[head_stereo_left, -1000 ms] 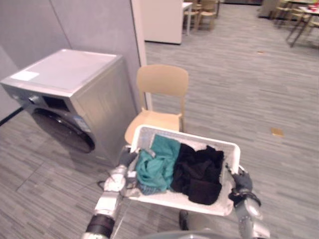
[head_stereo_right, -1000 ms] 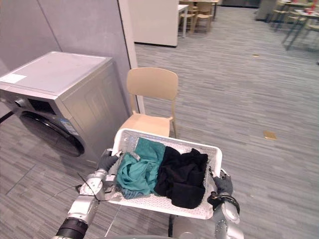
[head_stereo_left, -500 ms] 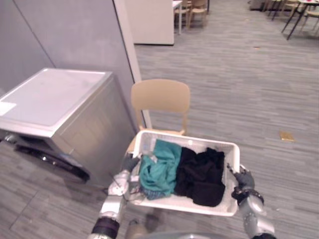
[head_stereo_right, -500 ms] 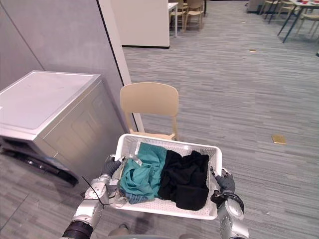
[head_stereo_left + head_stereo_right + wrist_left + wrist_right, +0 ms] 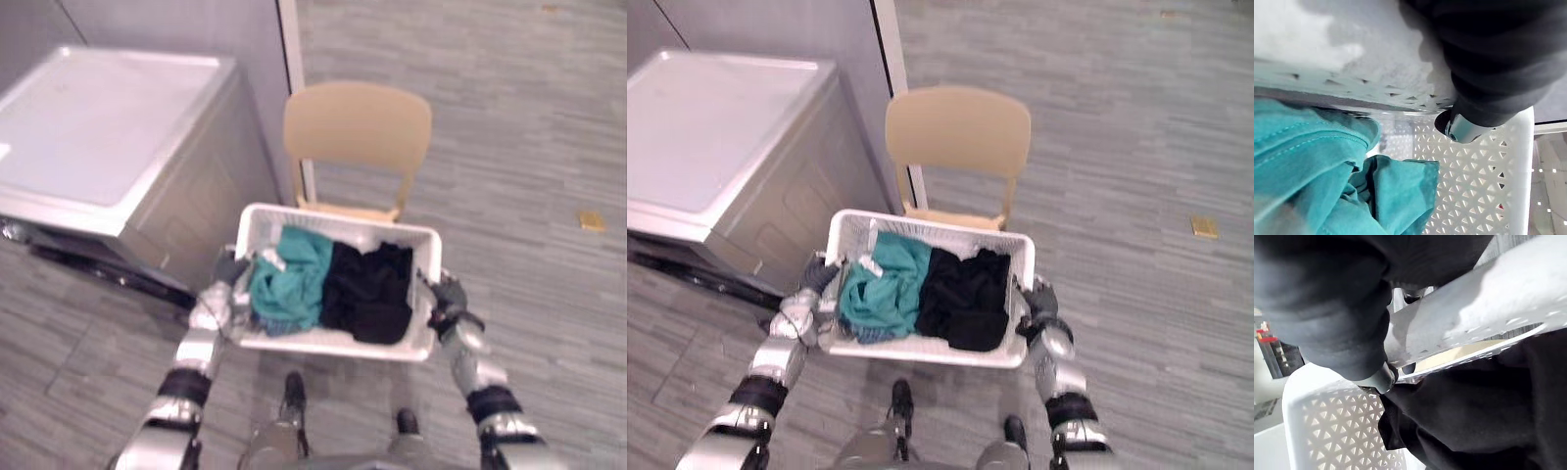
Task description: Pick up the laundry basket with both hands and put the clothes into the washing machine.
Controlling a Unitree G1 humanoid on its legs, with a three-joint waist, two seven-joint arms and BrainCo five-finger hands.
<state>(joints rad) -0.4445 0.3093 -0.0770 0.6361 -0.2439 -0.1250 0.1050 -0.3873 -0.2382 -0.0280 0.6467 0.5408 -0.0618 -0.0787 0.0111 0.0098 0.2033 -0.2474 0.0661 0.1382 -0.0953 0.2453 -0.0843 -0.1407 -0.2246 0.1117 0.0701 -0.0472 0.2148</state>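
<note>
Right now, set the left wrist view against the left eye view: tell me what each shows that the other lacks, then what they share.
The left wrist view adds close detail: a fingertip of the left hand hooked over the rim, against the perforated inner wall of the basket. The left eye view adds the washer, the chair, the black clothes and the right hand gripping the basket's other side. Both show the basket, the teal clothes and the left hand.
</note>
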